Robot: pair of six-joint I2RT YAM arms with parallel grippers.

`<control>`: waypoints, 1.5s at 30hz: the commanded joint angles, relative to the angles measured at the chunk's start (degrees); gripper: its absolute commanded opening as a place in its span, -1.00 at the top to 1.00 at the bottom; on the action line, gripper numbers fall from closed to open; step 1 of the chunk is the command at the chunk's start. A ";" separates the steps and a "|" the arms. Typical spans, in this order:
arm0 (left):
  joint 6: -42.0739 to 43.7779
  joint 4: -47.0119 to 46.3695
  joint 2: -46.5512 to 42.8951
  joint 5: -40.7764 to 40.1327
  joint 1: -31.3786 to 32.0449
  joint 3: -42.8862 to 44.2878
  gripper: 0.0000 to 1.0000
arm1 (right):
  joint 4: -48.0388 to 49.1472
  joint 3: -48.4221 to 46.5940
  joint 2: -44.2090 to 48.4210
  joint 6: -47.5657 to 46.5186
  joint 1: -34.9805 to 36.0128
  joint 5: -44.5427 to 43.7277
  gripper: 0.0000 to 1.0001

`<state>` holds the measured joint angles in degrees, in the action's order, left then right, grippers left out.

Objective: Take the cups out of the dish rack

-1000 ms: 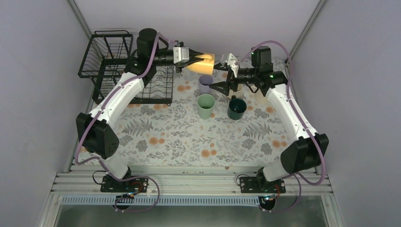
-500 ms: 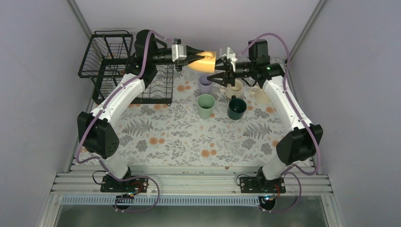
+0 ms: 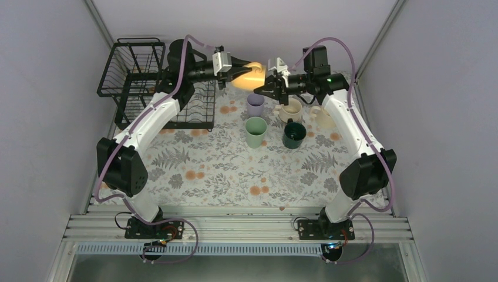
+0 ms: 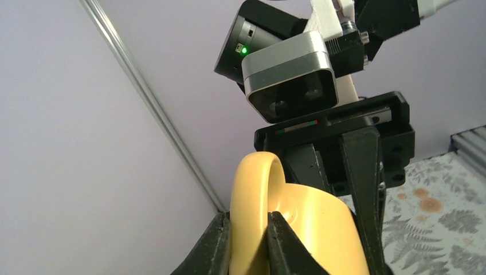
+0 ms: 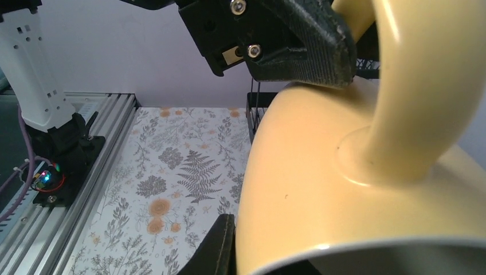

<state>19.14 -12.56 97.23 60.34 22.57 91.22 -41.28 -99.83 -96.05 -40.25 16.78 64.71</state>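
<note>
Currently, the left gripper [image 3: 239,69] is clamped on the handle of the glossy yellow ceramic mug [image 3: 251,74], held in the air just past the right edge of the black wire dish rack [image 3: 197,111]. The right gripper [image 3: 262,81], fingers closed, grips the mug's mouth end. Flowered tablecloth [image 3: 229,158] shows between the rack and the lavender plastic tumbler [image 3: 255,104] below.

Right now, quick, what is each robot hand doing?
Left gripper: shut on the yellow mug, pinching its handle.
Right gripper: shut, fingers either side of that mug's rim.
</note>
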 commanded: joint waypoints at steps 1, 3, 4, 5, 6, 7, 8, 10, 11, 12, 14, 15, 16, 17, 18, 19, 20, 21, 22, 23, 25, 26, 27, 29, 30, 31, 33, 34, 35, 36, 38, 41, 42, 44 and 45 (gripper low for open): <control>7.48 -2.16 -1.10 3.29 0.46 0.93 0.55 | -3.16 -0.41 0.29 2.76 -0.16 1.04 0.93; 9.80 0.46 -1.64 0.81 0.46 0.98 -0.06 | -4.76 -1.19 2.08 2.36 -0.14 -0.75 0.94; 11.40 2.04 -2.04 -0.32 0.39 0.90 -0.20 | -5.95 -1.87 2.19 1.91 -0.24 -2.00 0.94; 13.54 3.47 -2.73 -1.10 0.21 0.55 -0.32 | -7.53 -2.51 2.18 1.39 -0.44 -3.31 0.94; 15.07 4.70 -3.47 -1.75 0.13 0.23 -0.41 | -8.88 -3.24 2.30 0.94 -0.55 -5.11 0.94; 16.61 5.95 -4.22 -2.57 0.03 0.01 -0.48 | -9.60 -3.85 2.49 1.29 -0.66 -7.81 0.94; 17.66 6.79 -5.07 -3.39 0.02 -0.36 -0.58 | -10.88 -4.70 2.65 1.60 -0.81 -10.99 0.93; 19.67 8.36 -6.89 -4.77 -0.06 -0.91 -0.96 | -13.68 -6.46 3.29 1.04 -1.74 -15.10 0.93; 21.00 9.97 -7.45 -5.59 -0.07 -0.74 -1.00 | -14.21 -6.71 4.11 1.19 -2.15 -18.07 0.93; 22.66 12.29 -7.77 -6.98 -0.18 -0.14 -1.00 | -14.75 -6.73 5.16 1.08 -2.44 -20.83 0.93; 27.32 19.15 -7.95 -9.54 -0.24 2.13 -1.00 | -15.33 -6.13 6.97 1.69 -2.75 -28.90 0.93; 29.88 22.85 -7.81 -11.99 -0.24 3.43 -1.00 | -16.36 -6.27 7.35 1.81 -2.76 -33.30 0.93; 31.65 25.63 -7.89 -14.77 -0.29 4.39 -1.00 | -17.83 -6.57 7.40 1.77 -2.99 -38.53 0.93; 32.75 27.29 -8.10 -18.35 -0.25 4.71 -1.00 | -19.14 -6.62 7.42 1.99 -3.62 -41.94 0.93; 34.17 28.88 -8.36 -21.93 -0.32 4.69 -1.00 | -20.48 -6.45 7.31 2.18 -4.29 -45.39 0.93; 36.31 30.96 -8.57 -25.33 -0.33 4.82 -1.00 | -22.38 -5.65 7.22 2.18 -5.21 -48.38 0.93; 38.44 32.91 -8.62 -28.53 -0.33 4.83 -1.00 | -23.26 -4.79 7.22 2.10 -5.80 -50.09 0.93; 39.94 34.35 -8.66 -31.87 -0.50 4.67 -1.00 | -24.58 -3.63 7.38 1.98 -7.22 -51.20 0.93; 41.61 35.13 -8.72 -35.82 -0.58 4.36 -1.00 | -24.89 -1.93 7.98 1.89 -8.25 -52.46 0.93; 43.22 35.42 -8.84 -39.33 -0.71 3.65 -1.00 | -24.94 0.08 8.60 1.69 -9.21 -53.65 0.93; 46.62 34.39 -9.29 -46.83 -0.91 1.07 -1.00 | -24.38 4.33 10.06 1.28 -10.92 -55.75 0.93; 48.20 32.68 -9.74 -50.08 -1.19 -0.82 -1.00 | -23.97 6.38 10.68 1.00 -11.68 -57.07 0.93; 49.71 30.49 -10.32 -53.02 -1.60 -3.12 -1.00 | -23.57 8.47 11.20 0.80 -12.39 -58.57 0.93; 52.57 27.23 -11.54 -56.07 -2.91 -7.51 -1.00 | -23.04 12.25 12.01 0.32 -13.78 -61.06 0.93; 53.35 26.30 -12.09 -56.49 -3.88 -9.06 -1.00 | -23.06 13.88 12.42 -0.22 -14.59 -61.52 0.93; 53.60 25.69 -12.23 -56.81 -4.81 -10.18 -1.00 | -22.87 15.46 12.92 -0.73 -15.34 -61.79 0.93; 53.28 25.18 -11.72 -57.98 -6.79 -11.26 -1.00 | -22.45 18.38 13.67 -1.57 -16.36 -62.59 0.93; 53.23 25.21 -11.40 -58.46 -7.59 -11.63 -1.00 | -22.00 19.79 13.96 -1.70 -16.82 -63.00 0.93; 53.28 25.20 -11.06 -58.88 -8.34 -12.10 -1.00 | -21.48 21.07 14.11 -1.95 -17.19 -63.63 0.93; 53.29 25.10 -10.83 -58.95 -9.10 -12.51 -1.00 | -20.99 22.10 14.11 -2.09 -17.47 -64.17 0.93; 53.31 23.82 -10.69 -58.48 -10.25 -14.07 -1.00 | -20.65 23.82 13.78 -2.35 -17.84 -64.54 0.93; 53.22 20.80 -10.97 -57.70 -11.55 -17.32 -1.00 | -20.31 26.00 12.61 -2.62 -18.22 -64.23 0.93; 53.17 20.17 -10.93 -57.44 -11.78 -18.03 -1.00 | -19.59 26.86 12.03 -2.49 -18.43 -64.70 0.93; 53.03 19.33 -10.85 -57.13 -12.28 -19.06 -1.00 | -18.52 28.48 11.19 -2.66 -18.76 -65.53 0.93; 53.09 19.02 -10.84 -57.09 -12.48 -19.47 -1.00 | -17.90 29.18 10.63 -2.84 -19.11 -65.85 0.93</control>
<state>71.57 10.00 86.94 3.18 10.87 73.56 -63.86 -72.53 -84.68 -41.63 -1.17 1.45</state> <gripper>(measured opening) 0.998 0.067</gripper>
